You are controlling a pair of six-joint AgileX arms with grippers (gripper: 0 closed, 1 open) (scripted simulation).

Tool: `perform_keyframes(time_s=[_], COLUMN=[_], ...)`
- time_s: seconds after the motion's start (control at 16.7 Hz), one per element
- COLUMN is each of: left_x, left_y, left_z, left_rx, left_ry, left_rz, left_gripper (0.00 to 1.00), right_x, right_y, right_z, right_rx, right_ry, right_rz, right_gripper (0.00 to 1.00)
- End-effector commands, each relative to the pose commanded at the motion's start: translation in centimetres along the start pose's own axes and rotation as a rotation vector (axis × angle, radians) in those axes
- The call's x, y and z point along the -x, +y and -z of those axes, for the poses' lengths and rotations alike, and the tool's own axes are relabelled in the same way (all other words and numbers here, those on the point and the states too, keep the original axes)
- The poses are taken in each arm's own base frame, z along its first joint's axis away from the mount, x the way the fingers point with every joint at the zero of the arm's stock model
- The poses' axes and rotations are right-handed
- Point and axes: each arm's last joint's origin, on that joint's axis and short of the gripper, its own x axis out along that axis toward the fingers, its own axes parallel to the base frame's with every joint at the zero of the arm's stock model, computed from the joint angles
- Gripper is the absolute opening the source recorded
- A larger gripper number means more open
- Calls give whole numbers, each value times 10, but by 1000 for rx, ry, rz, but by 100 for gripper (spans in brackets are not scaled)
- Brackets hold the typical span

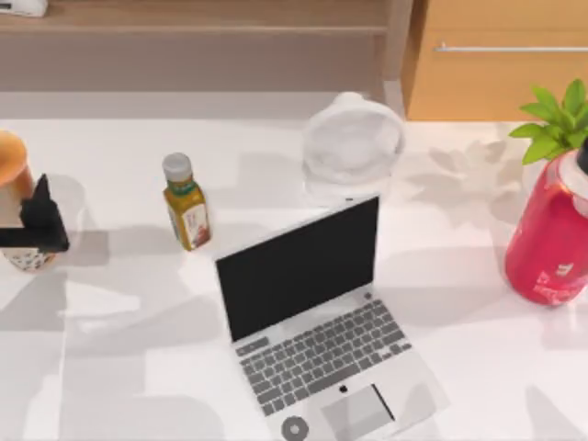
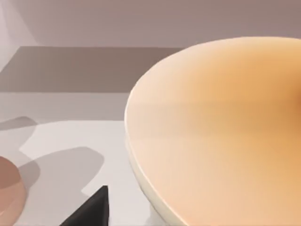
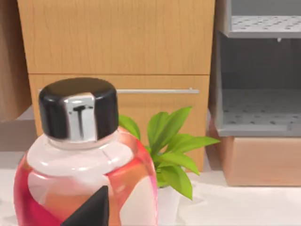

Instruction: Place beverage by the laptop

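The beverage [image 1: 13, 165], an orange-topped cup with dark pearls at its base, stands at the table's far left edge. My left gripper [image 1: 28, 225] is open around its middle, one black finger [image 1: 41, 197] just off the cup's right side. In the left wrist view the orange dome [image 2: 221, 132] looms very close beside a fingertip [image 2: 91, 212]. The silver laptop [image 1: 322, 367] sits open at centre front, its black screen facing front-right. My right gripper [image 3: 94, 212] hangs in front of the big red bottle [image 3: 84, 188] at the far right.
A small yellow-green bottle [image 1: 186, 204] stands between the beverage and the laptop. A white fan [image 1: 352, 142] is behind the laptop. The red bottle [image 1: 549, 234] and a green plant [image 1: 556, 119] stand at the right edge. Wooden cabinets line the back.
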Motion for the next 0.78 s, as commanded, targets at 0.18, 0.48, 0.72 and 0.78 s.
perform_keyframes(time_s=[0.18, 0.48, 0.72, 0.78], left_x=[0, 0, 0, 0], left_y=[0, 0, 0, 0], left_z=[0, 0, 0, 0], left_rx=[0, 0, 0, 0], left_ry=[0, 0, 0, 0], left_rz=[0, 0, 0, 0], left_gripper=[100, 62, 32, 25], right_x=[0, 0, 0, 0], right_y=[0, 0, 0, 0], right_z=[0, 0, 0, 0], right_rx=[0, 0, 0, 0], right_ry=[0, 0, 0, 0], right_rz=[0, 0, 0, 0], right_gripper=[100, 100, 100, 100])
